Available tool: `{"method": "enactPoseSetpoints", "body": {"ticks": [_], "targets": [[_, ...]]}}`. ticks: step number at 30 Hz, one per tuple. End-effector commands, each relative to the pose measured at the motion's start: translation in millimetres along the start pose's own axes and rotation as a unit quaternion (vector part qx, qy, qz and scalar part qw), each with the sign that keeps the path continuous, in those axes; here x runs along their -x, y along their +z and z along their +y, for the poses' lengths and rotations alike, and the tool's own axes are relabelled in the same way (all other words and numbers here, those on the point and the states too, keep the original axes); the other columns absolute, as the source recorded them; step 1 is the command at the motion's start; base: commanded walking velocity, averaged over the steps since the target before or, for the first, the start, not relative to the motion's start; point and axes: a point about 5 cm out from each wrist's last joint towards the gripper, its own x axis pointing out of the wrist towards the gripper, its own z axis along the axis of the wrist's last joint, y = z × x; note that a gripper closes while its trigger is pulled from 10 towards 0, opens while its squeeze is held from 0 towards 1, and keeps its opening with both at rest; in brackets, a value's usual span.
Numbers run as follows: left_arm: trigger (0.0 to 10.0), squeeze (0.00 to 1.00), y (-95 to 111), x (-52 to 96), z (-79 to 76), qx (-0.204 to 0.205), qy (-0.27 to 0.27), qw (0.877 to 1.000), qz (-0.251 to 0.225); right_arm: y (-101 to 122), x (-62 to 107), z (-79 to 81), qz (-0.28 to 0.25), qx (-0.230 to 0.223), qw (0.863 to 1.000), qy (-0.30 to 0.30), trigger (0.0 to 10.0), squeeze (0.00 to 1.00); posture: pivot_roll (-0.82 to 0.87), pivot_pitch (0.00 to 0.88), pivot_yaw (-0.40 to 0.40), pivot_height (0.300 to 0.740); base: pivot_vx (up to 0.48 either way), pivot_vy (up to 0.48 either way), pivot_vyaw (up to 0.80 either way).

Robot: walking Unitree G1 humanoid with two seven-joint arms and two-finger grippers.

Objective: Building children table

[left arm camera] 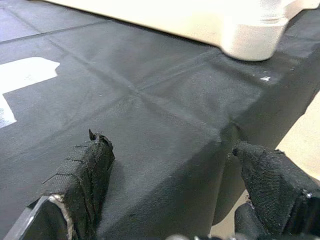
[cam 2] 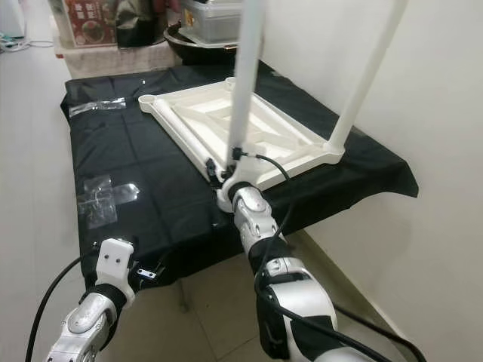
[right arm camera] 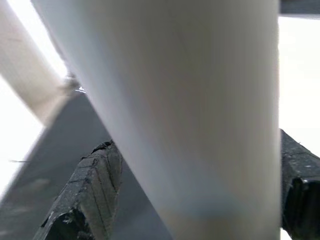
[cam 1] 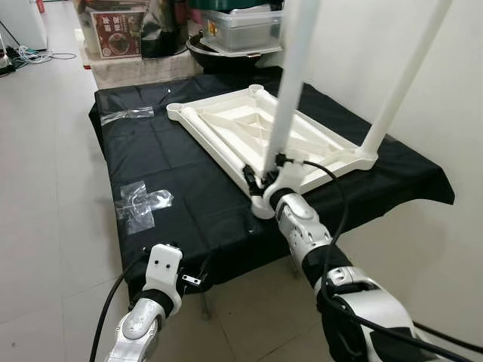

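Note:
A white plastic table top (cam 1: 219,147) lies upside down on a black cloth-covered table (cam 1: 189,188). Two white legs stand up from it: one at the near corner (cam 1: 290,83) and one at the right corner (cam 1: 404,75). My right gripper (cam 1: 266,170) is at the base of the near leg, open around it with a finger on each side; in the right wrist view the leg (right arm camera: 200,125) sits between both fingers. My left gripper (cam 1: 192,279) is open at the table's front edge, with only black cloth (left arm camera: 165,130) between its fingers. The near corner socket (left arm camera: 250,42) lies beyond it.
Pieces of clear tape lie on the cloth's left side. Boxes and a storage container (cam 1: 241,26) stand behind the table. A white wall (cam 1: 453,113) runs close along the right. Tiled floor (cam 1: 45,188) opens to the left.

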Motion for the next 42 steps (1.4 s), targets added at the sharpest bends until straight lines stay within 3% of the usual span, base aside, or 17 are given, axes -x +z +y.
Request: {"method": "enactPoseSetpoints", "body": {"ticks": [1,5,8,14,15,16,18,19,21,23,24,26,29,31,33,35,42], "targets": [[10.0,0.0,1.1,-1.1,1.5,-0.001,0.006,1.0,-0.004,18.9,-3.0,29.1,-0.031,0.025,0.983,0.178,10.0,0.0,0.1,0.0,-0.089,0.74,0.0,0.0,0.0],[10.0,0.0,3.4,-4.0,0.4,-0.014,-0.006,1.0,-0.004,17.6,2.0,47.7,-0.021,0.042,0.957,0.286,10.0,0.0,0.1,0.0,-0.085,0.74,0.0,0.0,0.0],[10.0,0.0,3.4,-4.0,0.4,-0.014,-0.006,1.0,-0.004,17.6,2.0,47.7,-0.021,0.042,0.957,0.286,10.0,0.0,0.1,0.0,-0.085,0.74,0.0,0.0,0.0],[10.0,0.0,-6.7,2.8,-1.2,-0.006,-0.001,1.0,0.009,-16.6,7.0,79.6,0.038,0.086,0.931,0.352,10.0,0.0,0.13,0.0,-0.111,0.74,0.0,0.0,0.0],[10.0,0.0,-5.7,3.2,-2.3,-0.005,0.003,1.0,0.004,-19.1,6.8,78.7,0.043,0.089,0.932,0.349,8.5,0.0,0.13,0.0,-0.116,0.74,0.0,0.0,0.0],[10.0,0.0,-3.5,2.8,-1.3,0.0,0.012,1.0,-0.004,-21.3,7.2,75.9,0.052,0.094,0.93,0.352,4.2,0.0,0.13,0.0,-0.121,0.74,0.0,0.0,0.0],[10.0,0.0,-1.9,2.5,-0.3,0.004,0.017,1.0,-0.009,-22.8,7.6,73.9,0.057,0.098,0.928,0.354,4.2,0.0,0.13,0.0,-0.121,0.74,0.0,0.0,0.0],[10.0,0.0,0.0,1.0,1.5,0.008,0.02,1.0,-0.012,-24.4,8.2,69.8,0.063,0.108,0.928,0.351,0.0,0.0,0.13,0.0,-0.124,0.74,0.0,0.0,0.0],[10.0,0.0,1.4,-0.9,1.8,0.005,0.014,1.0,-0.011,-27.4,7.7,64.6,0.079,0.119,0.932,0.334,0.0,0.0,0.13,0.0,-0.122,0.74,0.0,0.0,0.0],[10.0,0.0,-2.0,-1.7,-1.5,-0.006,0.001,1.0,-0.002,-30.4,1.4,44.6,0.109,0.125,0.963,0.211,0.0,0.0,0.11,0.0,-0.108,0.74,0.0,0.0,0.0],[10.0,0.0,-2.0,-1.7,-1.5,-0.006,0.001,1.0,-0.002,-30.4,1.4,44.6,0.109,0.125,0.963,0.211,0.0,0.0,0.11,0.0,-0.108,0.74,0.0,0.0,0.0],[10.0,0.0,-5.8,-0.4,-0.4,0.0,0.003,1.0,0.005,-31.9,-0.9,17.3,0.126,0.091,0.987,0.041,0.0,0.0,0.1,0.0,-0.102,0.74,0.0,0.0,0.0],[10.0,0.0,-5.8,-0.4,-0.4,0.0,0.003,1.0,0.005,-31.9,-0.9,17.3,0.126,0.091,0.987,0.041,0.0,0.0,0.1,0.0,-0.102,0.74,0.0,0.0,0.0],[10.0,0.0,-5.5,0.3,-2.6,-0.003,-0.001,1.0,0.003,-41.8,14.9,-31.3,0.144,0.027,0.964,-0.22,0.0,0.0,0.1,0.0,-0.098,0.74,0.0,0.0,0.0],[10.0,0.0,-5.5,0.3,-2.6,-0.003,-0.001,1.0,0.003,-41.8,14.9,-31.3,0.144,0.027,0.964,-0.22,0.0,0.0,0.1,0.0,-0.098,0.74,0.0,0.0,0.0],[10.0,0.0,0.4,-2.7,-0.3,0.003,0.006,1.0,-0.009,-50.1,33.6,-57.8,0.147,0.023,0.922,-0.358,0.0,0.0,0.09,0.0,-0.096,0.74,0.0,0.0,0.0],[10.0,0.0,0.0,-6.1,-3.8,-0.02,-0.02,1.0,0.001,-52.2,38.1,-59.6,0.139,0.051,0.917,-0.37,0.0,0.0,0.06,0.0,-0.068,0.74,0.0,0.0,0.0]]}}
